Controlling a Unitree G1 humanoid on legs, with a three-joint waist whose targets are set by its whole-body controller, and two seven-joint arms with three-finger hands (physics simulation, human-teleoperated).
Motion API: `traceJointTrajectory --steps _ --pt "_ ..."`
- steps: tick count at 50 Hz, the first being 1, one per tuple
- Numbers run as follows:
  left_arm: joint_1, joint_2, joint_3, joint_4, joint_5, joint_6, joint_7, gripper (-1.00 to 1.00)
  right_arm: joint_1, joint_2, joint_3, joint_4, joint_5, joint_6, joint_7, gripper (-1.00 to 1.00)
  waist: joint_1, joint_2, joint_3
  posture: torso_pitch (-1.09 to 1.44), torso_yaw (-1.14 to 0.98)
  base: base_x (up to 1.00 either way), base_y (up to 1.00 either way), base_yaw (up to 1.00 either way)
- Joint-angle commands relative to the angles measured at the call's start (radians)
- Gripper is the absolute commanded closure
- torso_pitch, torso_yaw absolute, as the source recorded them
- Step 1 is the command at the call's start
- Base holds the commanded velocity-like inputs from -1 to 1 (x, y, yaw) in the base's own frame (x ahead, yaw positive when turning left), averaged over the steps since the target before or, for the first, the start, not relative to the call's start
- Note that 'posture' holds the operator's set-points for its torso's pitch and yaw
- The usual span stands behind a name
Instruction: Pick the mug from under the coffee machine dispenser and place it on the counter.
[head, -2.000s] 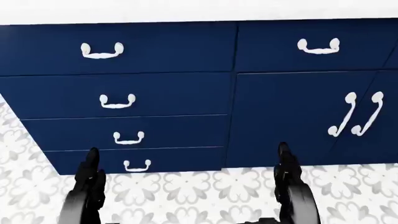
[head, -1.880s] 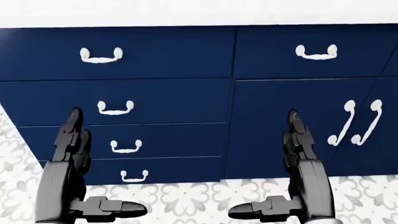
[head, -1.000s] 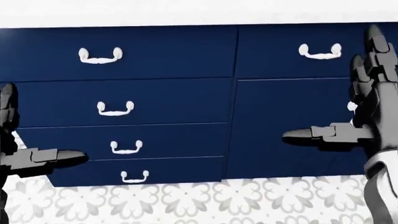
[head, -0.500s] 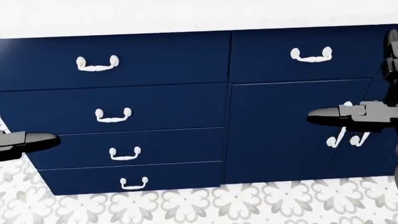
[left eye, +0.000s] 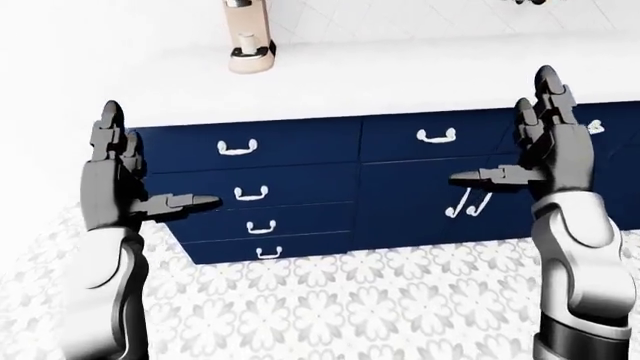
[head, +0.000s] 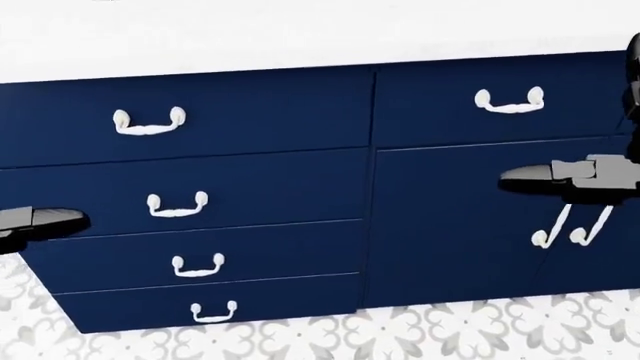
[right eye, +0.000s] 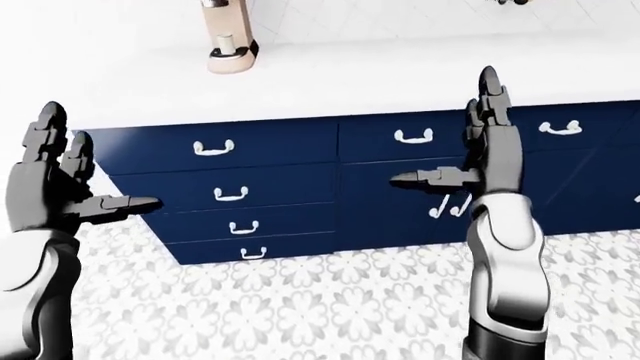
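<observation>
1. Currently at the approach stage, by my reading: both hands are raised and empty before the counter (left eye: 400, 67), and nothing is grasped.
2. Left hand (left eye: 112, 184): fingers spread, pointing up, thumb sticking out sideways toward the drawers. Holds nothing.
3. Right hand (left eye: 545, 150): same pose, fingers apart and upright, thumb out to the view's left, hanging over the cabinet doors. Holds nothing.
4. Mug: small and pale, at the top of both eye views. A tan object (left eye: 248, 41) stands at the top of the left-eye view on the white counter; it may be part of the coffee machine, but it is cut off and I cannot tell.
5. Next move, as I judge it: look and step nearer until the dispenser and mug are within reach, then reach one open hand over the counter edge toward the mug.
6. Counts on the navy cabinet front (head: 260, 180), left-eye view:
   - drawer stack at left: four drawers, four white handles (head: 149, 121).
   - one more drawer with handle (head: 509, 101) to its right.
   - two long door pulls (head: 572, 225) side by side beneath it.
   - further handles at the far right, partly hidden by the right hand.
7. Patterned floor tile (left eye: 330, 307) runs below.
</observation>
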Motion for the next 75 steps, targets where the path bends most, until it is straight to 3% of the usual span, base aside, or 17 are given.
traceJointTrajectory --steps 1,2,3,5,13,14,21,27,40,41,45,49,51,61,65,66,75 --pt "-0.02 0.016 0.013 -0.027 0.0 -0.024 0.006 -1.0 -0.022 -0.007 0.001 -0.027 0.003 -0.023 0.001 -1.0 0.002 0.016 -0.023 0.0 0.0 0.19 0.12 0.0" --pt "-0.019 0.015 0.013 -0.026 0.001 -0.024 0.006 -1.0 -0.023 -0.007 0.001 -0.027 0.004 -0.023 0.0 -1.0 0.004 0.058 -0.039 0.0 0.0 0.18 0.12 0.0" --pt "-0.019 0.015 0.013 -0.026 0.001 -0.025 0.007 -1.0 -0.024 -0.008 0.0 -0.027 0.004 -0.023 0.001 -1.0 0.015 0.017 -0.031 0.0 0.0 0.18 0.12 0.0" --pt "-0.019 0.015 0.014 -0.027 0.0 -0.024 0.008 -1.0 -0.024 -0.007 0.0 -0.029 0.006 -0.02 0.0 -1.0 0.017 0.025 -0.024 0.0 0.0 0.15 0.17 0.0" --pt "-0.023 0.019 0.017 -0.032 -0.007 -0.016 0.011 -1.0 -0.031 -0.012 -0.003 -0.03 0.018 -0.007 -0.005 -1.0 0.025 -0.122 -0.036 0.0 0.0 0.09 0.24 0.0" --pt "-0.024 0.02 0.018 -0.032 -0.007 -0.016 0.011 -1.0 -0.03 -0.012 -0.002 -0.033 0.018 -0.005 -0.005 -1.0 0.013 -0.085 -0.033 0.0 0.0 0.03 0.27 0.0" --pt "-0.022 0.023 0.021 -0.033 -0.01 -0.015 0.011 -1.0 -0.027 -0.014 -0.003 -0.029 0.019 -0.013 -0.001 -1.0 0.008 -0.069 -0.034 0.0 0.0 0.03 0.27 0.0" --pt "-0.021 0.022 0.019 -0.029 -0.008 -0.02 0.011 -1.0 -0.023 -0.014 -0.004 -0.024 0.018 -0.02 0.002 -1.0 -0.001 0.05 -0.062 0.0 0.0 0.03 0.27 0.0" --pt "-0.021 0.02 0.016 -0.027 -0.006 -0.022 0.01 -1.0 -0.02 -0.012 -0.001 -0.024 0.012 -0.022 0.007 -1.0 0.016 -0.125 -0.04 0.0 0.0 0.03 0.27 0.0" --pt "-0.022 0.02 0.016 -0.028 -0.006 -0.02 0.011 -1.0 -0.02 -0.012 -0.001 -0.025 0.012 -0.021 0.007 -1.0 0.007 -0.079 -0.033 0.0 0.0 0.03 0.27 0.0" --pt "-0.021 0.019 0.016 -0.036 -0.007 -0.016 0.011 -1.0 -0.017 -0.011 -0.001 -0.027 0.01 -0.022 0.01 -1.0 0.01 -0.096 -0.047 0.0 0.0 0.05 0.23 0.0" --pt "-0.022 0.019 0.015 -0.042 -0.008 -0.011 0.009 -1.0 -0.02 -0.014 -0.005 -0.029 0.012 -0.019 0.012 -1.0 0.0 -0.003 -0.008 0.0 0.0 0.14 0.06 0.0" --pt "-0.021 0.016 0.011 -0.039 -0.005 -0.014 0.01 -1.0 -0.013 -0.012 -0.008 -0.028 0.013 -0.025 0.013 -1.0 0.001 0.045 -0.038 0.0 0.0 0.15 0.03 0.0" --pt "-0.018 0.012 0.009 -0.039 -0.003 -0.016 0.009 -1.0 -0.007 -0.009 -0.004 -0.026 0.008 -0.033 0.018 -1.0 0.028 -0.044 -0.017 0.0 0.0 0.17 0.01 0.0" --pt "-0.018 0.011 0.009 -0.041 -0.003 -0.014 0.009 -1.0 -0.004 -0.006 -0.002 -0.027 0.005 -0.035 0.021 -1.0 0.031 -0.141 -0.036 0.0 0.0 0.2 0.0 0.0" --pt "-0.017 0.011 0.009 -0.041 -0.003 -0.014 0.009 -1.0 -0.003 -0.006 -0.002 -0.027 0.004 -0.036 0.022 -1.0 0.018 -0.091 -0.023 0.0 0.0 0.2 0.0 0.0" --pt "-0.021 0.014 0.012 -0.039 -0.005 -0.013 0.008 -1.0 -0.004 -0.005 -0.002 -0.027 0.0 -0.036 0.027 -1.0 0.008 -0.024 -0.005 0.0 0.0 0.27 0.0 0.0"
